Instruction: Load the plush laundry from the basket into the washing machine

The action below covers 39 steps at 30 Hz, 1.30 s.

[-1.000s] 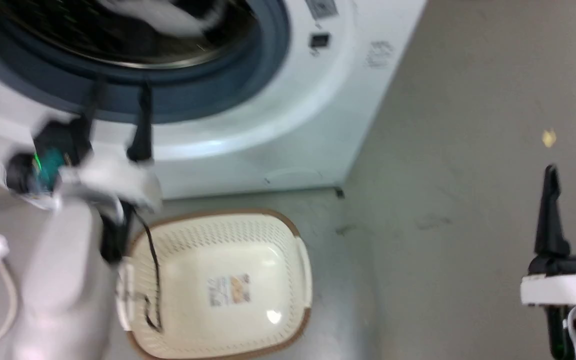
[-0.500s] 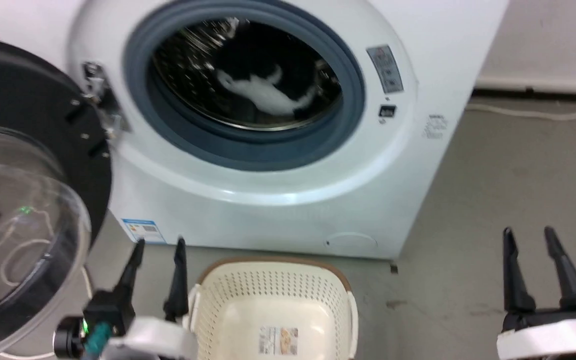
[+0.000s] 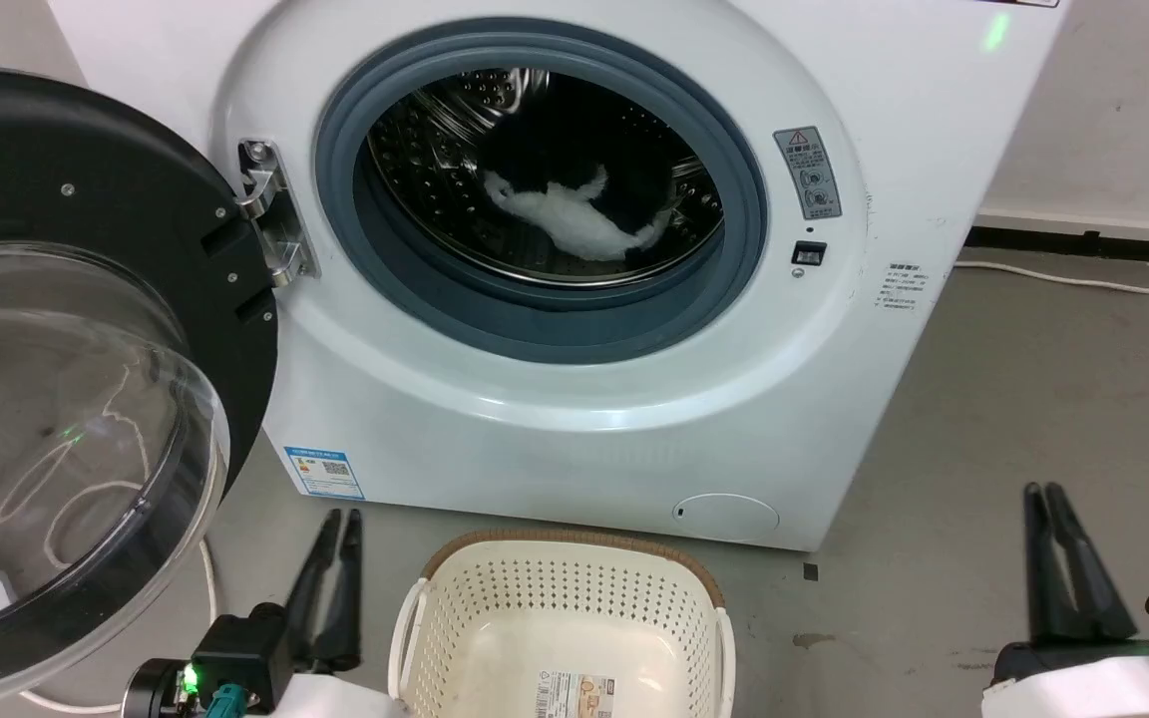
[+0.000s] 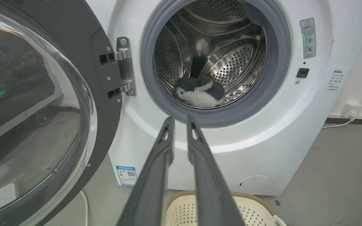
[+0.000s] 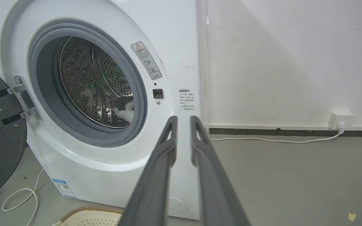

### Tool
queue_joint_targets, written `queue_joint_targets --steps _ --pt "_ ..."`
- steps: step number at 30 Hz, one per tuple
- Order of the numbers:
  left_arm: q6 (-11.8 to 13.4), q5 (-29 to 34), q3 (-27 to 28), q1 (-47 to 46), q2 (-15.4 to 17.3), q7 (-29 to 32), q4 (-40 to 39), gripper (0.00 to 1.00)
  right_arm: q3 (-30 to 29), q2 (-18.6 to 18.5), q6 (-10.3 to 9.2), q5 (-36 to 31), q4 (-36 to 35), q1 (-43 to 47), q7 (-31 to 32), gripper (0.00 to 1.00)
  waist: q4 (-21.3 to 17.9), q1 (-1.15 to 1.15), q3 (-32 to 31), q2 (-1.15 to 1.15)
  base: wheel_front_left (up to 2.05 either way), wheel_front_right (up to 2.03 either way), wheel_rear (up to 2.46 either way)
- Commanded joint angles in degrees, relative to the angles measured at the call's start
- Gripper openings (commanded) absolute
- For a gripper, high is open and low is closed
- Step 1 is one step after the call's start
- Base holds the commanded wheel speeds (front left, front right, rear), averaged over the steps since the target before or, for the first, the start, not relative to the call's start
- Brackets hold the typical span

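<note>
Dark tapering fingers (image 4: 151,182), seemingly white wrists (image 3: 1073,693).

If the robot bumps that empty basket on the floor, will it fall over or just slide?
Probably slide: the basket is empty, holey plastic, so likely light, and the floor looks smooth. It is wide and low, so tipping seems unlikely. Its thin walls might bend if squeezed.

Plush laundry (image 3: 579,221), black w/ white patches, lies low in the steel drum (image 3: 435,170) of the washing machine (image 3: 555,419), a white front-loader, door (image 3: 56,179) swung wide open to the left. Basket (image 3: 535,608), cream, perforated, brown rim, sits empty on the floor (image 3: 934,449) just in front.
</note>
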Motion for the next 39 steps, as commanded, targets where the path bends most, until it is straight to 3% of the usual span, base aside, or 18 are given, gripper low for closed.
queue_joint_targets --steps 1,39 --pt "0.03 0.11 0.03 -0.02 -0.02 0.18 -0.07 0.00 0.07 0.00 0.01 -0.10 -0.02 -0.03 0.18 0.00 -0.04 0.00 -0.01 0.00 0.00 0.00 0.00" --pt "0.69 2.54 1.25 -0.43 -0.53 4.63 -1.69 0.00 2.09 -0.01 -0.01 -2.70 -0.59 -0.68 4.65 0.00 -1.04 0.00 -0.31 0.00 0.00 0.00 0.00"
